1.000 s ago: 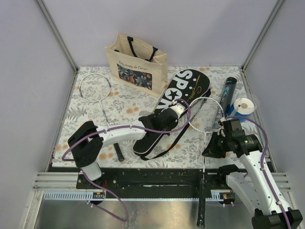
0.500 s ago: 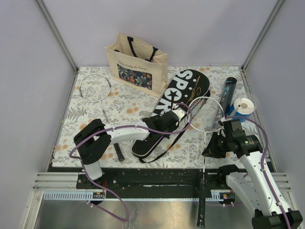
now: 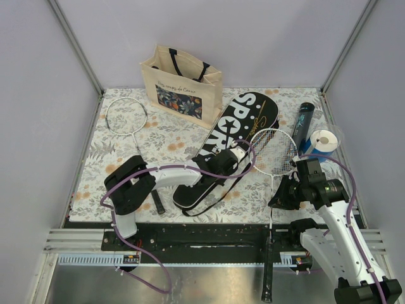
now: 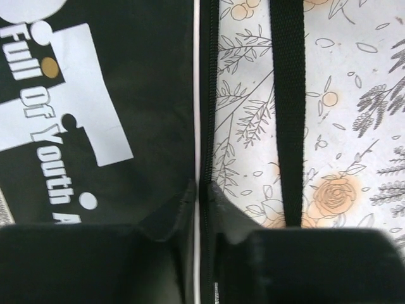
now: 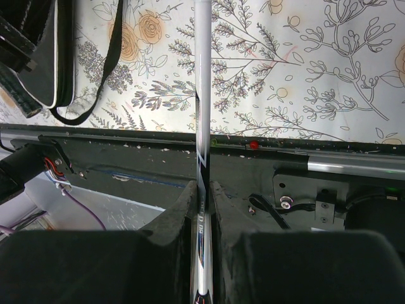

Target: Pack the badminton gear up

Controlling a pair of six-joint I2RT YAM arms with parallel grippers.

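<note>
Low in its wrist view, the left gripper [image 4: 202, 190] pinches the black cover [image 4: 126, 82] by its zipped edge. The right gripper [image 5: 201, 190] clamps the racket [image 5: 202, 88] by its shaft, mid-frame.

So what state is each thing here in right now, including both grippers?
racket cover: flat on the table, edge pinched.
near racket: head held above the table.
far racket: lying flat, untouched.
tote bag: upright, mouth open.
left gripper: shut on the racket cover.
right gripper: shut on the near racket's shaft.
</note>
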